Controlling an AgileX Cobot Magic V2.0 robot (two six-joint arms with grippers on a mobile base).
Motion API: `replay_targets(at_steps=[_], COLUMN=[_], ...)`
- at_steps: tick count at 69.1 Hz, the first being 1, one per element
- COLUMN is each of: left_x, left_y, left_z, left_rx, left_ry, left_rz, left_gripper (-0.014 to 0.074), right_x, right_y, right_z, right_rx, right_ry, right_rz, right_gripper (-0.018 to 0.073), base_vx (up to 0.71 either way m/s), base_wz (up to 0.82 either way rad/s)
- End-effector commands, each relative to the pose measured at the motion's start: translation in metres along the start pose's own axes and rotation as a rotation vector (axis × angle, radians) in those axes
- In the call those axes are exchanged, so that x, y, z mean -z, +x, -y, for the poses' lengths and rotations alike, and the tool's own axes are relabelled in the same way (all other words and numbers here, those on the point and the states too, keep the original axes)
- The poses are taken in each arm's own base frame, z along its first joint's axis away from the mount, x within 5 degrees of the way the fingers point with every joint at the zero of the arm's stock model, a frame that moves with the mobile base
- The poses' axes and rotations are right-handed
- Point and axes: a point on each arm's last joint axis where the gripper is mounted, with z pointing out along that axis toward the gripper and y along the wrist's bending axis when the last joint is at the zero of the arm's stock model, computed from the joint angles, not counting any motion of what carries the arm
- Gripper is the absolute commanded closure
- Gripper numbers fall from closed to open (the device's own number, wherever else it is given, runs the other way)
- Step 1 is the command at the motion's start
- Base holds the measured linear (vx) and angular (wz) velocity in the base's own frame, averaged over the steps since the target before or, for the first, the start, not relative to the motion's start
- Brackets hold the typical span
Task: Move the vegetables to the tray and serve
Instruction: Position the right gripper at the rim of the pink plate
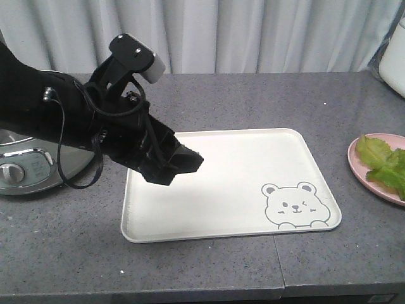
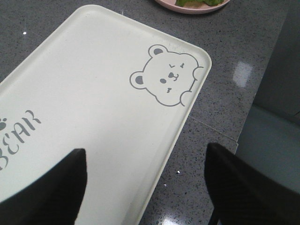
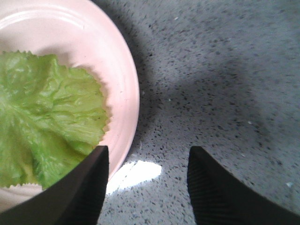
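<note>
The vegetables [image 1: 383, 161], crinkled green lettuce leaves, lie on a round pink plate [image 1: 362, 170] at the counter's right edge. Up close in the right wrist view, the vegetables [image 3: 47, 117] cover only part of the plate [image 3: 123, 79], and my right gripper [image 3: 147, 183] is open, its left finger over the plate's rim and its right finger over bare counter. The cream tray [image 1: 234, 164] with the bear drawing lies mid-counter with nothing on it. My left gripper [image 1: 185, 162] hovers open above the tray's left part. In the left wrist view this gripper [image 2: 145, 180] straddles the tray's [image 2: 93, 93] long edge.
A silver rice cooker [image 1: 25, 168] stands at the left behind my left arm. A white appliance [image 1: 395, 63] sits at the back right corner. The grey speckled counter [image 1: 209, 266] ends at its front edge just below the tray. White curtains hang behind.
</note>
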Motion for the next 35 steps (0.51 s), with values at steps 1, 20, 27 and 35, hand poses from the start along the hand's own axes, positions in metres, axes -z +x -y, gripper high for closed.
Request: replay_targets(at_steps=[1, 20, 27, 35], left_x=[0.018, 0.018, 0.018, 0.018], left_y=[-0.015, -0.015, -0.015, -0.015], left_z=[0.007, 0.007, 0.007, 0.007], left_rx=[0.004, 0.004, 0.004, 0.004], left_ry=[-0.012, -0.012, -0.012, -0.012], left_rz=[0.108, 0.108, 0.108, 0.108], left_gripper=[0.0097, 0.0097, 0.0097, 0.0097], right_x=[0.012, -0.011, -0.019, -0.027], right_y=[-0.015, -0.035, -0.040, -0.043], right_z=[0.000, 0.004, 0.007, 0.009], right_rx=[0.025, 0.062, 0.070, 0.075], right_ry=[-0.020, -0.098, -0.110, -0.129], right_rz=[0.040, 0.013, -0.001, -0.014], right_gripper=[0.0179, 0.0179, 0.0179, 0.0179], base_vx=[0.00, 0.00, 0.00, 0.00], base_wz=[0.00, 0.00, 0.00, 0.00])
